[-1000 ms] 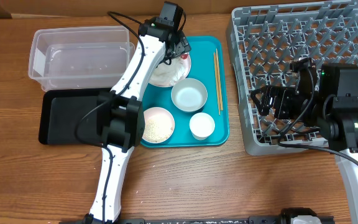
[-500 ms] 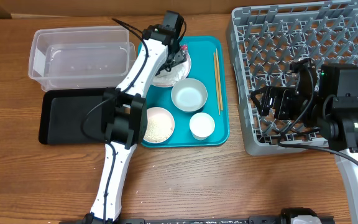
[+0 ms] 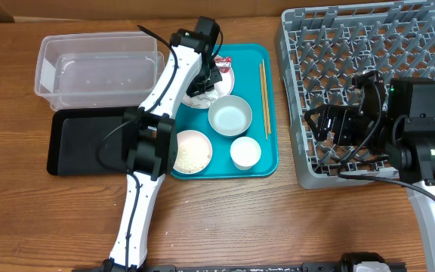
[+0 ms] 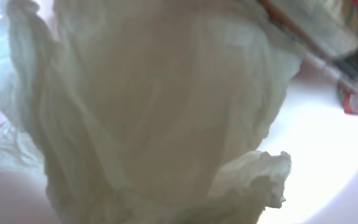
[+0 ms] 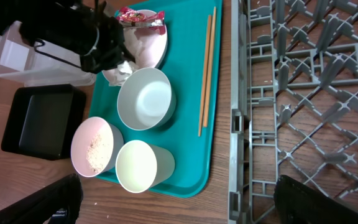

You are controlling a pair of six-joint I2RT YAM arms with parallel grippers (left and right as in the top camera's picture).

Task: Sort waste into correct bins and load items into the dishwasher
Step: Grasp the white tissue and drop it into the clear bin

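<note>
One wrapper [image 5: 140, 17] on plate [image 5: 158, 48], print unreadable; left tool [image 3: 205, 80] pinching napkin [image 4: 166, 112].

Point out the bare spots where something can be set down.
Free: the black tray, bordered by the clear tub and the teal tray; the tub's inside; the bare table in front of the teal tray; the dish rack, far rows. Crowded: the teal tray, with plate, blue-grey bowl, rice bowl, cup and chopsticks.
</note>
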